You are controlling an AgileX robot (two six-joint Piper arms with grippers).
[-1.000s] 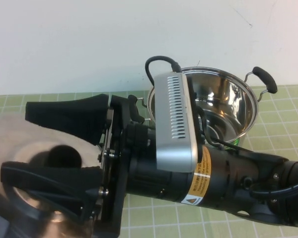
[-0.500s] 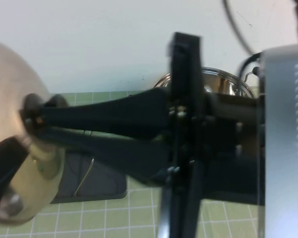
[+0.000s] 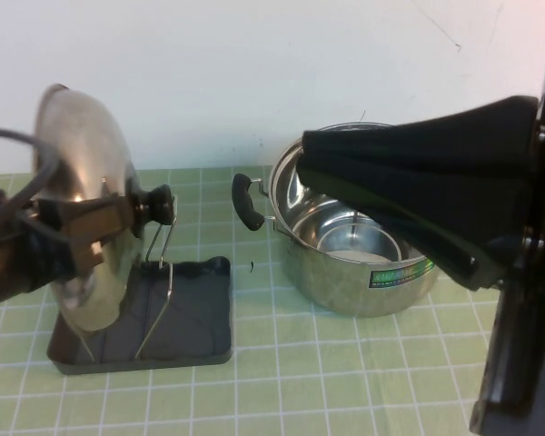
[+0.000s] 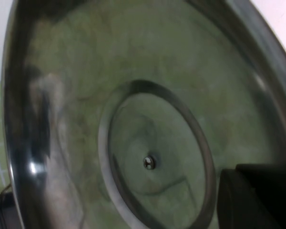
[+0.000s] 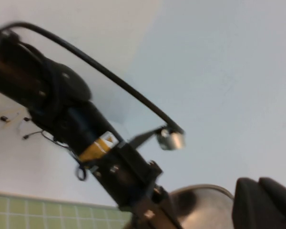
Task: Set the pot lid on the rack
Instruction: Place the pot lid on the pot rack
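The pot lid (image 3: 80, 173) stands on edge over the rack (image 3: 195, 318), its black knob (image 3: 154, 204) pointing toward the pot. Its lower rim is still in the air above the rack's dark tray, beside the wire uprights (image 3: 161, 272). My left gripper (image 3: 91, 222) comes in from the left and is shut on the lid. The left wrist view is filled by the lid's underside (image 4: 133, 119), with one finger (image 4: 257, 195) at the edge. My right gripper (image 3: 306, 154) is shut and empty, raised near the camera above the pot. Its fingers (image 5: 264, 205) also show in the right wrist view.
The deep steel pot (image 3: 345, 272) with a green label (image 3: 400, 272) and a black handle (image 3: 248, 202) stands on the green grid mat, to the right of the rack. A white wall is behind. The right arm blocks the right part of the high view.
My right gripper was at the lid's knob. It has pulled back to the right and is clear of it. The lid now stands upright over the rack in my left gripper.
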